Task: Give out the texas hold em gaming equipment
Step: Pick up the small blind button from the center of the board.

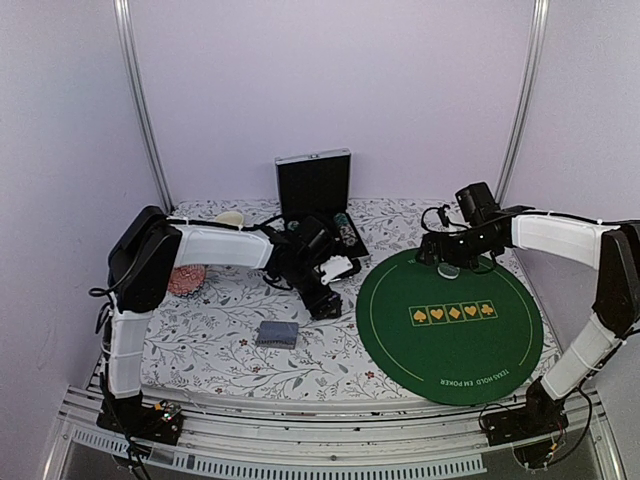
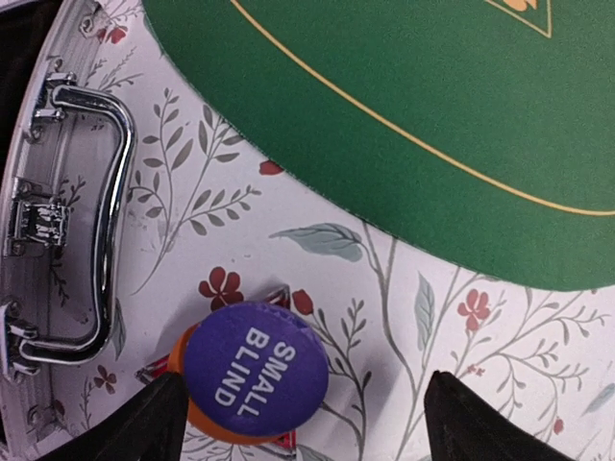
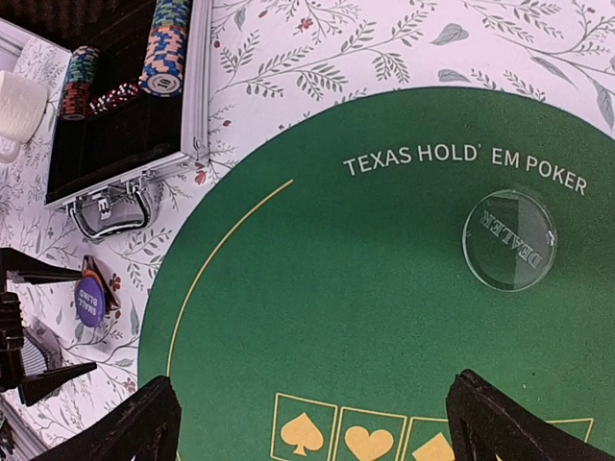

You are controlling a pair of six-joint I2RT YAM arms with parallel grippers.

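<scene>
In the top view, the left gripper (image 1: pixel 322 296) is seen lowered over the floral cloth, just in front of the open case (image 1: pixel 316 190) and beside the green mat (image 1: pixel 450 360). The right gripper (image 1: pixel 455 258) hangs over the mat's far edge. A card deck (image 1: pixel 277 334) lies untouched, to the left of the left jaws.

In the left wrist view, the jaws stand wide apart and nothing is clamped. The purple small blind disc (image 2: pixel 255 370) lies between the fingers (image 2: pixel 159 423), close against one and well apart from the other. It rests on an orange disc (image 2: pixel 183 370), and a triangular piece (image 2: pixel 285 298) seems to lie under both. The step in hand is judged to be the pickup of this disc for the mat.

The jaws should be shifted sideways until the disc is centred, then lowered so that its rim is caught squarely. Because the pieces are stacked, a shallow grip is advised so that only the top one is lifted. The case handle (image 2: pixel 96 221), beyond the fingertips, should be kept clear of.

In the right wrist view, the jaws are spread fully and hold nothing. The clear dealer disc (image 3: pixel 509 240) lies flat on the mat ahead of the fingertips, apart from both. Chip stacks (image 3: pixel 163 48) are seen in the case, far ahead.
</scene>
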